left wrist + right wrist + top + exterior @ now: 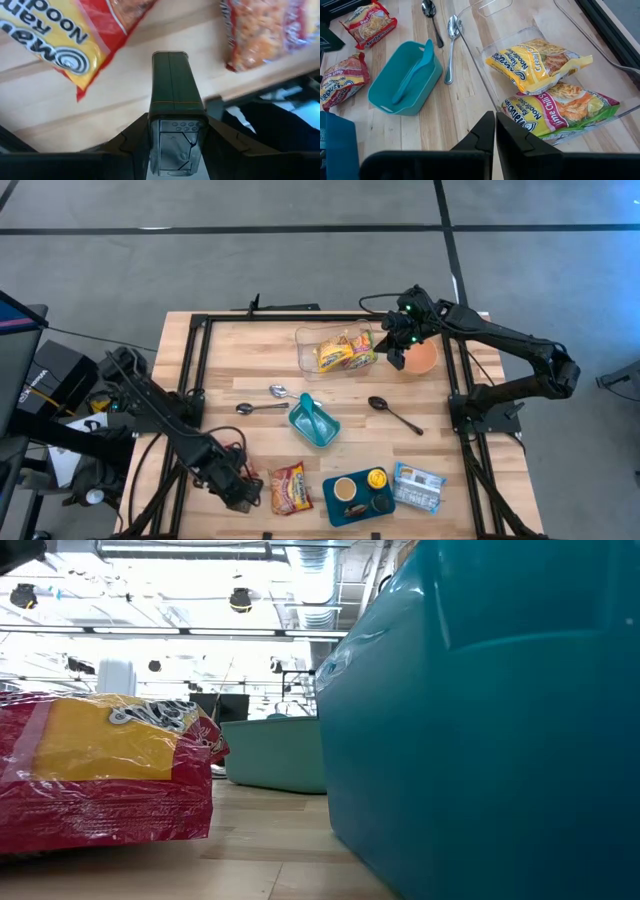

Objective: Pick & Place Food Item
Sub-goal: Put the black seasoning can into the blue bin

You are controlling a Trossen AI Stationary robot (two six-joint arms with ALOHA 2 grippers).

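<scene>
Left gripper [243,489] beside red noodle packet [290,488], fingers part-open

You have two yellow noodle packets [345,353] in the clear plastic tub [305,338]; the teal rectangular dish [314,423] sits in front, mid-bench [240,345].

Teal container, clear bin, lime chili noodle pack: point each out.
teal container [405,80], right wrist view, on its inner floor
clear bin [303,350], high view, on its left wall
lime chili noodle pack [560,107], right wrist view, on its front face
</scene>
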